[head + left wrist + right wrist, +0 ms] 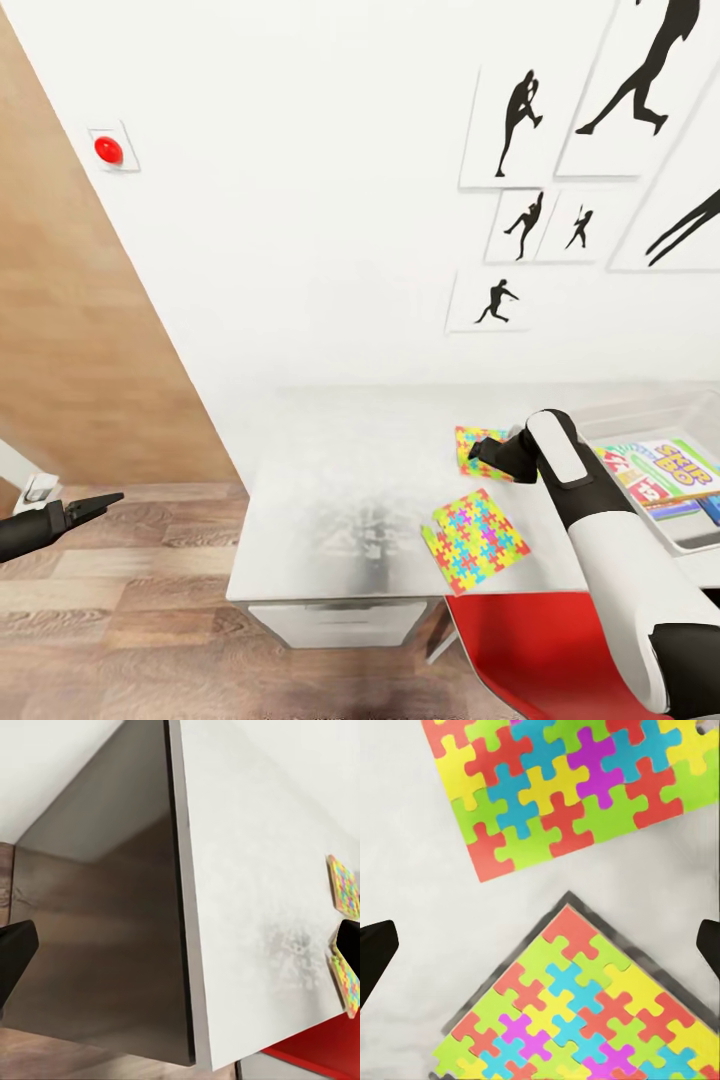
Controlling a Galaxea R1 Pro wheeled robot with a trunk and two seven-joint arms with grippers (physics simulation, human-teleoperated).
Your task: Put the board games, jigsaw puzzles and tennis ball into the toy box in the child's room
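Two jigsaw puzzles lie flat on the light-grey table (350, 480): one near the front edge (475, 540), the other (465, 447) behind it, partly hidden by my right gripper (487, 452). That gripper hangs open just above them, its view looking down on the near corners of both puzzles (570, 787) (585, 1020). At the table's right end stands the pale toy box (690, 543), with a yellow-green-red board game (668, 470) and other flat boxes in it. My left gripper (100, 500) is open, off the table's left end over the floor. The tennis ball and the bed are out of view.
A red chair (530, 650) stands against the table's front edge under my right arm. The table's dark side panel (112, 907) faces my left gripper. Black silhouette pictures (520, 120) hang on the white wall behind, and a wood panel (70, 350) runs along the left.
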